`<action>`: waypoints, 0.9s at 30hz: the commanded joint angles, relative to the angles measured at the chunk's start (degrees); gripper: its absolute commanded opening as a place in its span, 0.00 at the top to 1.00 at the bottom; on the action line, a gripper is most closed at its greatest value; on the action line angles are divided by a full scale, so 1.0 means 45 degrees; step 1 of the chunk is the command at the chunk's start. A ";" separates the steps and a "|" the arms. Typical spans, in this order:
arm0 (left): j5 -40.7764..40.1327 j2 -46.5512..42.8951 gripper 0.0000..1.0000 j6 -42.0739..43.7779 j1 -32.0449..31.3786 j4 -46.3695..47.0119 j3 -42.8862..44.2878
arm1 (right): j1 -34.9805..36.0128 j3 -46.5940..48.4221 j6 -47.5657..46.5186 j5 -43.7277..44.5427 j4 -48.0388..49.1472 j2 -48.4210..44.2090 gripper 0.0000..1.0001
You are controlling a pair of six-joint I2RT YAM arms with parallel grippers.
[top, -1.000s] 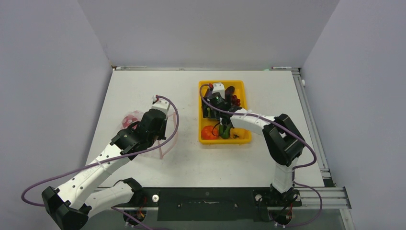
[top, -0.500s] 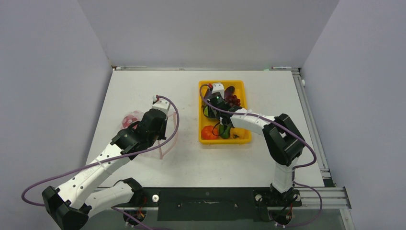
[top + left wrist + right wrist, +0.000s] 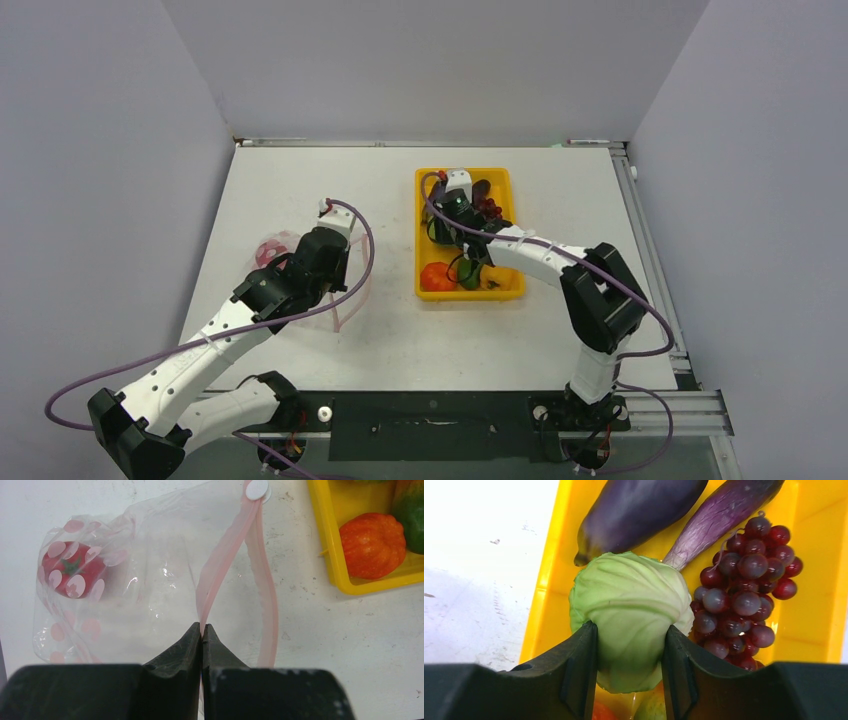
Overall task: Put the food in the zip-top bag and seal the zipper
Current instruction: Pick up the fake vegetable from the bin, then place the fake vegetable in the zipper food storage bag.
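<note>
The clear dotted zip-top bag (image 3: 150, 570) lies on the white table with a red tomato (image 3: 70, 570) inside it. My left gripper (image 3: 201, 629) is shut on the pink zipper (image 3: 225, 565), holding one lip of the mouth up so that it gapes. In the yellow tray (image 3: 814, 580), my right gripper (image 3: 630, 628) is shut on a green cabbage (image 3: 629, 600). Two purple eggplants (image 3: 639, 507) and the purple-red grapes (image 3: 744, 595) lie just beyond it. From above, the right gripper (image 3: 450, 225) is inside the tray (image 3: 465, 175) and the left gripper (image 3: 325, 255) is at the bag (image 3: 272, 250).
An orange pepper (image 3: 372, 542) and green pieces fill the tray's near end (image 3: 436, 277). A white slider tab (image 3: 256, 488) sits at the zipper's far end. Grey walls close in the table on the left, back and right.
My right gripper has closed on the green cabbage in the tray, and its arm has shifted slightly. The left arm and the bag have not moved.
</note>
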 commanded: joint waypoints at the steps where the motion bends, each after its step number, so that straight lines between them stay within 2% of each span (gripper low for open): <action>1: 0.0006 -0.0064 1.00 0.0106 0.0057 0.0579 0.0068 | 0.0109 -0.0090 -0.0153 0.0348 0.0185 -0.1547 0.81; 8: -0.0030 -0.0064 1.00 0.0087 0.0048 0.0593 0.0071 | 0.0387 -0.0602 -0.0094 -0.0132 0.0169 -0.2774 0.81; 18: -0.0013 -0.0081 1.00 0.0067 0.0052 0.0609 0.0071 | 0.0956 -0.1909 -0.0223 -0.2445 0.0739 -0.4843 0.81; 27: 0.0006 -0.0108 1.00 0.0048 0.0054 0.0617 0.0079 | 0.2586 -0.2142 -0.0746 -0.3495 0.0763 -0.6106 0.81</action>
